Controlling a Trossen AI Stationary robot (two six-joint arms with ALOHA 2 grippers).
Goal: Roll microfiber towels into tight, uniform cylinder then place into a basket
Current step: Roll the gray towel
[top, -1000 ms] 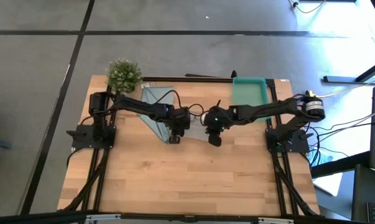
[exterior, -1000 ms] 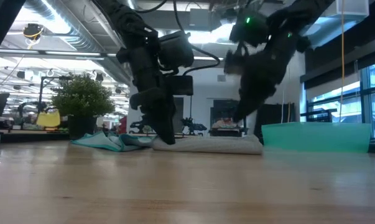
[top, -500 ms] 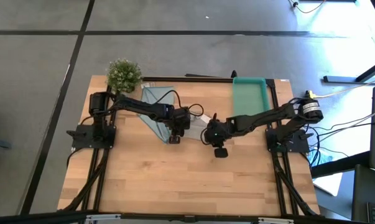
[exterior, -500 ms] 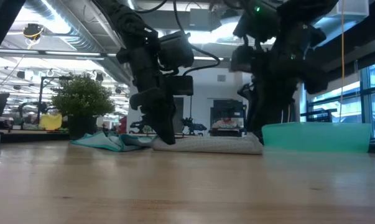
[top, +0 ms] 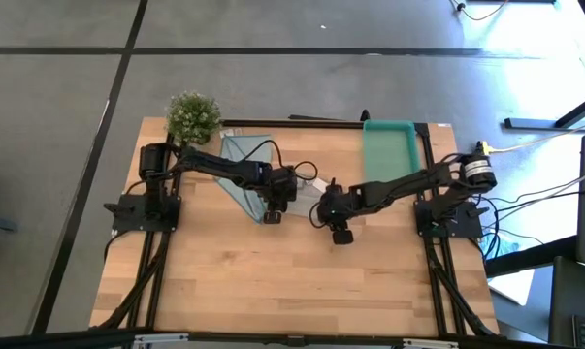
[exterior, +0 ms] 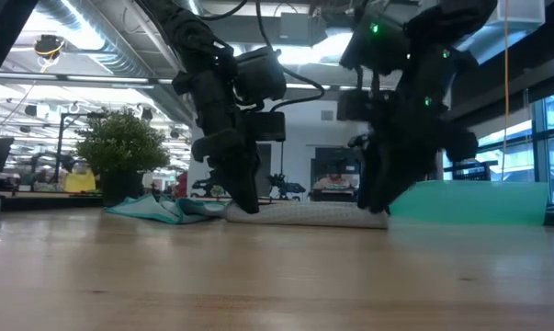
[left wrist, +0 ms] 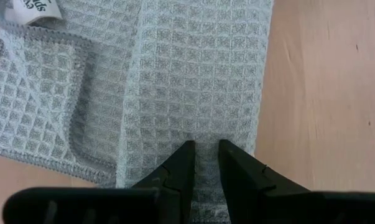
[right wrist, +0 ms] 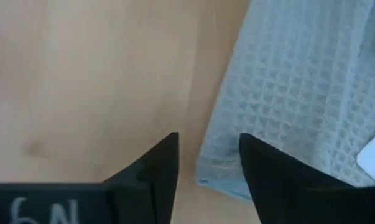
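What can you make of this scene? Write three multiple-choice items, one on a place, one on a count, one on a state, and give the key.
1. Where does the basket stand?
A) front left corner
B) back right corner
C) front middle

2. How many towels lie in the basket?
A) two
B) one
C) none

3. The right gripper is:
A) open over the grey towel's edge
B) shut on the basket's rim
C) shut and empty

Key:
1. B: the high view shows it at the back right.
2. C: its floor is bare, and the blue towel and the grey towel lie on the table.
3. A: its fingers stand apart, either side of the cloth's edge.
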